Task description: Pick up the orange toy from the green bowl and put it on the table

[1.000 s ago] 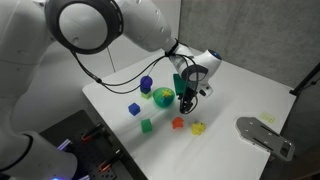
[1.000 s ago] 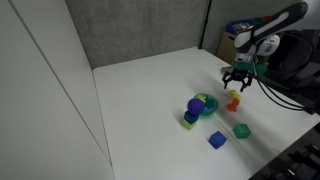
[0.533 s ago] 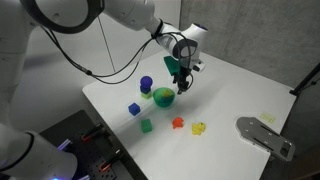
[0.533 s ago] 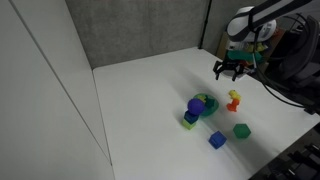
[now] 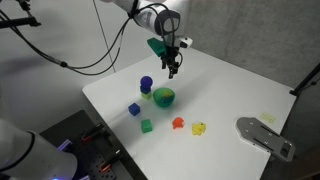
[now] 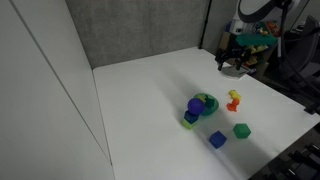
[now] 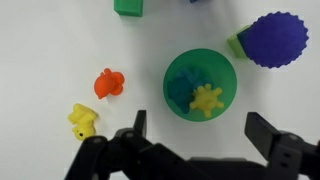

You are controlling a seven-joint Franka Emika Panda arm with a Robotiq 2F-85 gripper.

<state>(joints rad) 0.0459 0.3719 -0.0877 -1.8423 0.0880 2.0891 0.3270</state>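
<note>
The orange toy (image 5: 178,123) lies on the white table (image 5: 230,90), apart from the green bowl (image 5: 164,96); it also shows in an exterior view (image 6: 234,97) and in the wrist view (image 7: 107,84). The green bowl (image 7: 201,85) holds a yellow spiky piece (image 7: 206,99) and something blue. My gripper (image 5: 174,68) is open and empty, raised high above the table behind the bowl; in the wrist view (image 7: 200,130) its fingers (image 7: 137,128) stand wide apart.
A yellow toy piece (image 5: 198,128) lies beside the orange toy. A dark-blue ball (image 5: 146,84), a blue cube (image 5: 134,109) and a green cube (image 5: 146,125) stand near the bowl. A grey metal plate (image 5: 264,135) lies at the table's edge.
My gripper has risen and moved back away from the orange toy, which stays on the table. The objects have not moved.
</note>
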